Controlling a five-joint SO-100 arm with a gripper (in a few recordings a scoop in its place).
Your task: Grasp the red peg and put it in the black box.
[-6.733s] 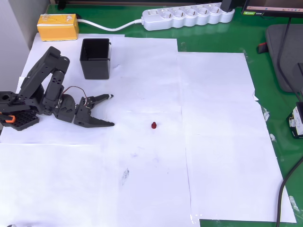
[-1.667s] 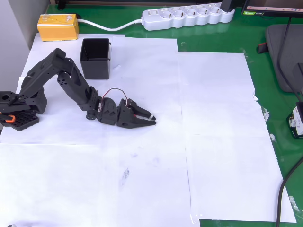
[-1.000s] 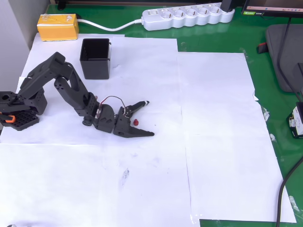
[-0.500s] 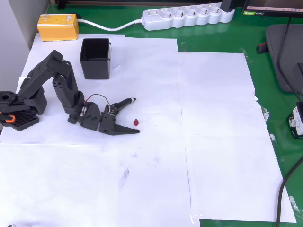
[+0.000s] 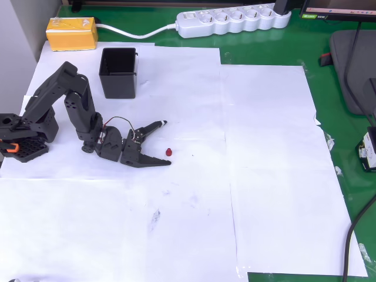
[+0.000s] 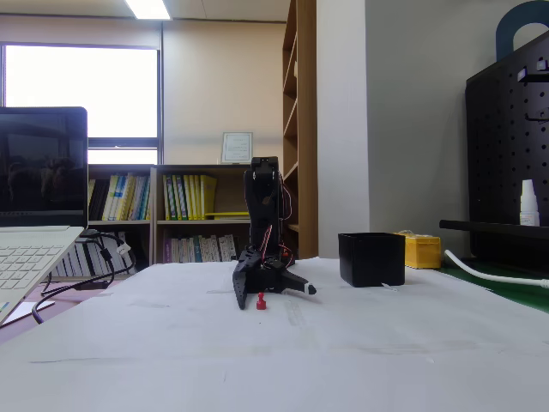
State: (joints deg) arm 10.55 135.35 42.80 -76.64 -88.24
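Overhead view first: black arm folded low over the white paper sheets (image 5: 264, 147), its gripper (image 5: 166, 143) pointing right with the fingers spread wide and the red peg between them. The upper finger ends by a pale tip, the lower finger (image 5: 154, 161) lies flat along the paper. The red peg (image 5: 168, 152) sits on the paper inside the open mouth, close to the lower fingertip but apart from it, as far as this angle lets me judge. The black box (image 5: 118, 72) stands upright and open, up and to the left of the gripper, well apart from the peg. A yellow box (image 5: 71, 33) lies beyond it near the table edge, and a white power strip (image 5: 234, 21) runs along the top.

Fixed view, low at table height: the gripper (image 6: 273, 281) rests down on the paper with the red peg (image 6: 260, 300) just in front of it. The black box (image 6: 371, 258) stands to the right, with the yellow box (image 6: 421, 251) behind it.
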